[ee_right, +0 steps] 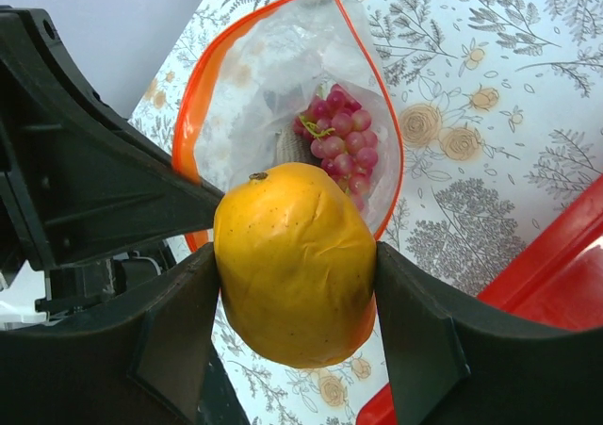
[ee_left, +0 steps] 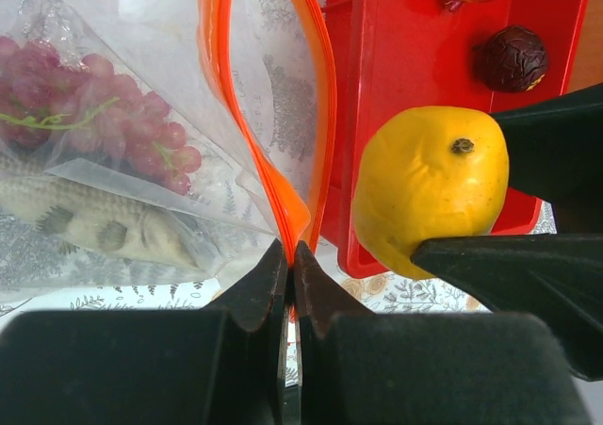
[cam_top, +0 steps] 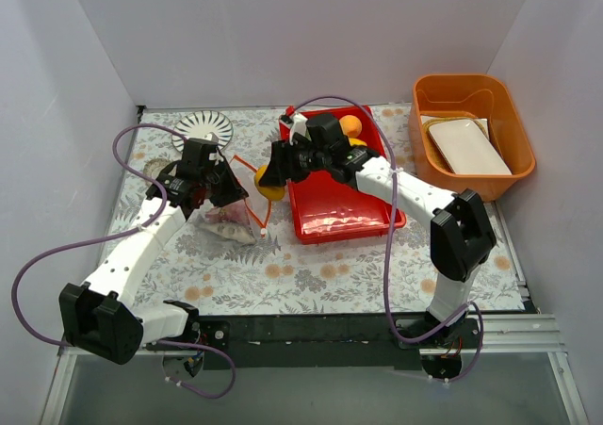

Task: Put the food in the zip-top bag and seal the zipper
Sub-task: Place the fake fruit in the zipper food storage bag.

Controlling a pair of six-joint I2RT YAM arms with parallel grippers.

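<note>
**A:** Where does the smooth yellow-orange toy fruit (ee_right: 297, 265) sit against the bag?

**B:** Our right fingers (cam_top: 270, 176) are clamped on it, one on each flank, with its stem end turned toward the bag. It hangs just beside the left edge of the red rectangular plastic tray (cam_top: 344, 213). That puts it between the tray edge and the clear floppy zip-top bag (cam_top: 226, 222), left of the middle of the desk (cam_top: 311, 274).

**A:** And the mouth?

**B:** Our left fingers (ee_left: 290, 272) are pressed together on the orange-red zipper strip (ee_left: 316, 105) midway along one side of the mouth. They hold it up so its two sides bow apart. From the right wrist we see the opening just beyond the fruit and facing it. Purple grapes (ee_right: 339, 135) and a silver fish (ee_left: 94, 222) already lie inside.

**A:** So which way do we carry it?

**B:** Toward the desk's left edge and downward, we judge. The mouth's long axis runs to both sides of the pinched spot, and the fruit hangs just outside the lip, close to that spot. The fruit's own long axis already points into the opening.

**A:** Which arm moves?

**B:** The right one, since it holds the fruit at the lip. The left only needs to hold the strip taut.

**A:** What could go wrong?

**B:** The fruit looks nearly as broad as the gap. We think the fingers flanking it may snag the strip on the way in.
</note>
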